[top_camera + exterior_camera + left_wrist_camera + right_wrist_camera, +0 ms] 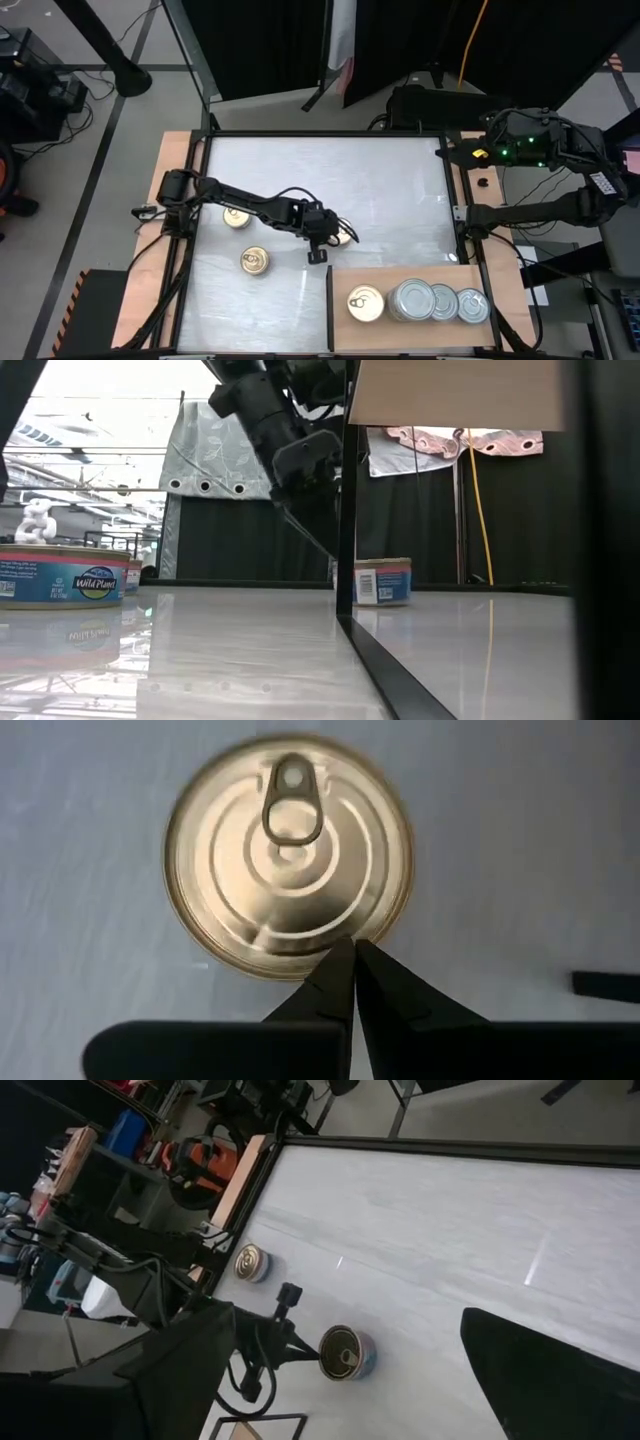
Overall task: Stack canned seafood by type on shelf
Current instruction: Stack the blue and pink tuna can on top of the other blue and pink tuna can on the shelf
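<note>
Four cans sit on the shelf (one gold-top, three silver), three gold-top cans remain on the white table; left gripper, fingers pressed together and empty, hovers over one gold-top can; right gripper parked far right, state unclear.

A wooden board lies at the lower right of the table in the overhead picture, with four tins on it in a row: one at its left end, then a second, a third and a fourth touching side by side. Three more tins sit on the table left of the board: one at middle left, one below it, and one near the centre, directly under the left gripper. The right gripper hangs at the upper right edge
</note>
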`<state>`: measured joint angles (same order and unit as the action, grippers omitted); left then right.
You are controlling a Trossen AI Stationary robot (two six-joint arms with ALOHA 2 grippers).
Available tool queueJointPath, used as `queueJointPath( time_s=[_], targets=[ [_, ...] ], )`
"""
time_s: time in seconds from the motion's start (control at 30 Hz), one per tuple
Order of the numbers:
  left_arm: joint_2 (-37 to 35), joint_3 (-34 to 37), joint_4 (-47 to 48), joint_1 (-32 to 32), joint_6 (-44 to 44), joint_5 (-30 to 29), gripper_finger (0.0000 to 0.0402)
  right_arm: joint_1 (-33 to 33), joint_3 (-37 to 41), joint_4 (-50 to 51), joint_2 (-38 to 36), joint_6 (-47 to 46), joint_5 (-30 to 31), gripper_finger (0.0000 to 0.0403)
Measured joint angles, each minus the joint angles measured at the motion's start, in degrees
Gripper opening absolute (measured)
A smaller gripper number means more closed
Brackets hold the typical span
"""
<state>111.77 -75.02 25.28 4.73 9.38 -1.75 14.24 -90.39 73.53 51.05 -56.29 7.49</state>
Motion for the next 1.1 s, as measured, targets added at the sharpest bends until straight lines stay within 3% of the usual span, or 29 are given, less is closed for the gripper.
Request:
queueJointPath(
  time_s=[0.4,0.6,0.77,0.9,1.1],
  targets=[
    [-1.4,4.5,9.2,0.8,7.3,-0.6,0.0015,0.0,0.0,0.0,0.0,0.0,0.0,0.0380],
    [-13.0,3.2,14.0,1.9,8.9,0.3,0.0015,0.0,0.0,0.0,0.0,1.2,0.0,0.0380],
    [-22.7,3.3,14.0,1.5,26.5,-1.0,0.0022,0.0,0.0,0.0,0.0,1.5,0.2,0.0380],
    [-26.0,3.2,10.9,1.8,40.4,-1.3,0.0074,0.0,0.0,0.0,0.7,0.9,0.2,0.0380],
    [-23.3,3.2,5.5,1.9,55.8,-2.4,0.0221,0.0,0.0,0.0,2.9,0.2,0.3,0.0379]
  ],
)
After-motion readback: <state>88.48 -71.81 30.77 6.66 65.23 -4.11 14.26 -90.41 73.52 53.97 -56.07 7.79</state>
